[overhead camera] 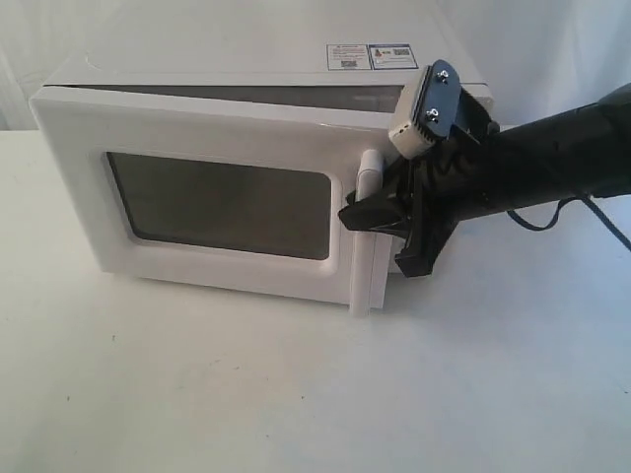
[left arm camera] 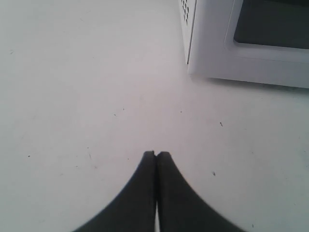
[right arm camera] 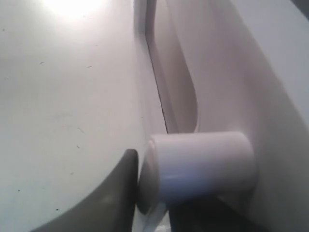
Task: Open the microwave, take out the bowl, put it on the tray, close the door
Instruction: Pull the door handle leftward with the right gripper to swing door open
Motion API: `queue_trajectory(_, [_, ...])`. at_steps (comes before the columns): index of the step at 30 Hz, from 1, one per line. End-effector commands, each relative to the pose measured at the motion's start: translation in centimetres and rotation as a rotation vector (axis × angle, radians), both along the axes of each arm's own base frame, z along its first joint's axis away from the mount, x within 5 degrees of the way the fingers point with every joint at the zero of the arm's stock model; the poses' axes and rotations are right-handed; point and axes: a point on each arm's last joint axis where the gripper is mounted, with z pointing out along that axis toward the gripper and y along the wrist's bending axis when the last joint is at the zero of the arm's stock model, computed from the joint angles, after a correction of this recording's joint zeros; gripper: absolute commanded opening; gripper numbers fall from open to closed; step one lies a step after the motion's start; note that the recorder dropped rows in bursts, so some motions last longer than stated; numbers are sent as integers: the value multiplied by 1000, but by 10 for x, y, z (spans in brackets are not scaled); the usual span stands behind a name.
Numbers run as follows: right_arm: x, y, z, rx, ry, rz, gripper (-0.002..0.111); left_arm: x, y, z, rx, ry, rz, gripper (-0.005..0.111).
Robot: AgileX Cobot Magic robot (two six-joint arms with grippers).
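The white microwave (overhead camera: 246, 74) stands at the back of the table. Its door (overhead camera: 79, 177), with a dark window, stands slightly ajar, and a dark gap shows along its top edge. My right gripper (overhead camera: 367, 219) is shut on the door's vertical white bar handle (overhead camera: 365, 286), about halfway up. The right wrist view shows the handle (right arm camera: 203, 164) clamped in the gripper (right arm camera: 159, 193), one dark finger (right arm camera: 123, 188) pressed against it. My left gripper (left arm camera: 156, 154) is shut and empty, over bare table near the microwave's corner (left arm camera: 212, 43). The bowl is hidden and no tray shows.
The white table (overhead camera: 296, 394) stretches in front of the microwave. A white backdrop (overhead camera: 30, 59) hangs behind it. The right arm's black cable (overhead camera: 582, 212) trails at the right edge. Stickers (overhead camera: 373, 56) lie on the microwave's top.
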Motion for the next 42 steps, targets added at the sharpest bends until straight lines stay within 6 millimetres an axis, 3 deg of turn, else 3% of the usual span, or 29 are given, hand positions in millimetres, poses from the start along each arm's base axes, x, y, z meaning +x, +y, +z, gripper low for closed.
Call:
queue_trajectory(1, [-9, 21, 9, 86, 47, 100, 0, 0, 0, -1, -6, 1, -6, 0])
queue_trajectory(6, [-9, 20, 8, 84, 87, 78, 3, 0, 0, -1, -6, 1, -6, 0])
queue_trajectory(13, [-15, 22, 9, 117, 158, 114, 42, 0, 0, -1, -6, 1, -6, 0])
queue_trajectory(15, [-18, 22, 7, 112, 209, 118, 47, 0, 0, -1, -6, 1, -6, 0])
queue_trajectory(22, [-31, 8, -8, -99, 445, 66, 47, 0, 0, -1, -6, 1, -6, 0])
queue_trajectory(26, [-46, 7, -9, -123, 645, 117, 47, 0, 0, -1, -6, 1, -6, 0])
queue_trajectory(32, [-48, 1, -14, -187, 785, -17, 46, 0, 0, -1, -6, 1, -6, 0])
queue_trajectory(36, [-41, 1, -15, -179, 726, -76, 43, 0, 0, -1, -6, 1, -6, 0])
queue_trajectory(42, [-1, -10, -16, -163, 391, -387, 38, 0, 0, -1, -6, 1, -6, 0])
